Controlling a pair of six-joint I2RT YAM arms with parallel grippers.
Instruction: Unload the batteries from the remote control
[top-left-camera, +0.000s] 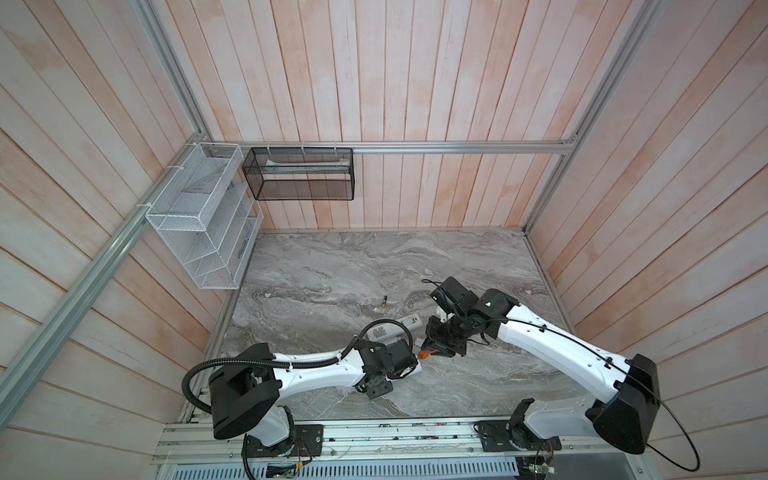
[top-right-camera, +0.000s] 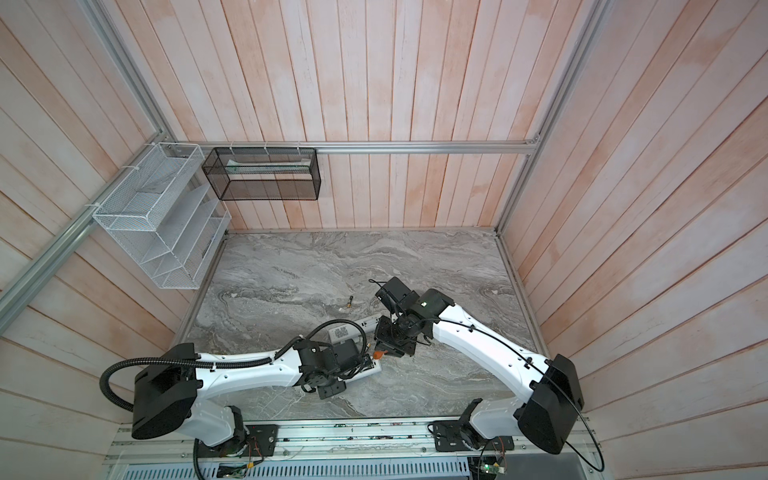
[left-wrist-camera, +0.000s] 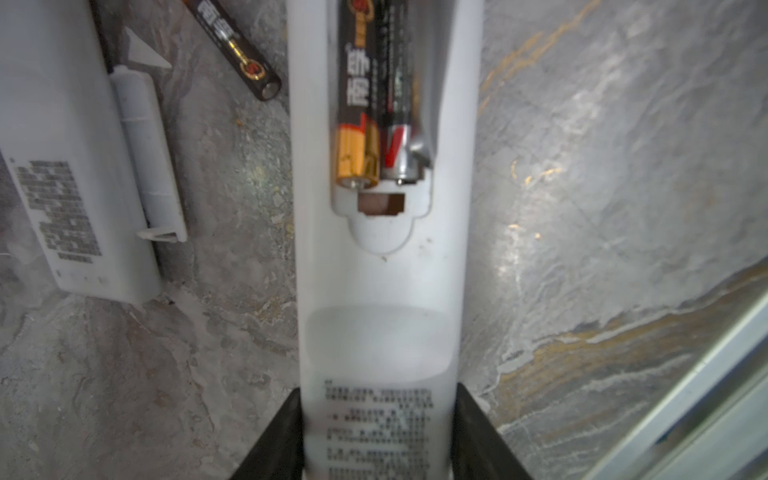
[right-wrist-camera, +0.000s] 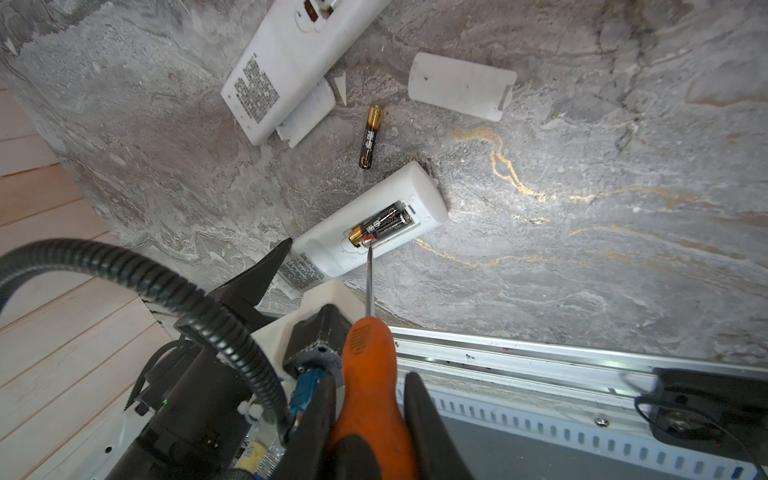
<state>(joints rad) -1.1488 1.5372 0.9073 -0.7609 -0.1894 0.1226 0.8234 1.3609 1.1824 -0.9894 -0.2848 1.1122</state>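
My left gripper (left-wrist-camera: 378, 399) is shut on the printed end of a white remote control (left-wrist-camera: 380, 291) that lies on the marble table. Its compartment is uncovered, and two batteries (left-wrist-camera: 357, 104) lie in it side by side, also seen from the right wrist (right-wrist-camera: 380, 226). My right gripper (right-wrist-camera: 372, 388) is shut on an orange-handled screwdriver (right-wrist-camera: 370, 365). The screwdriver's tip touches the compartment edge at the batteries' gold end. One loose battery (right-wrist-camera: 370, 137) lies on the table beside this remote. Another battery (top-left-camera: 383, 302) lies farther back in a top view.
A second white remote (right-wrist-camera: 286, 62) lies face down nearby with a cover piece (right-wrist-camera: 307, 116) against it. Another loose cover (right-wrist-camera: 461, 85) lies beyond. A white wire basket (top-left-camera: 199, 216) and a black mesh basket (top-left-camera: 299, 174) hang on the walls. A metal rail (top-left-camera: 374, 432) runs along the front.
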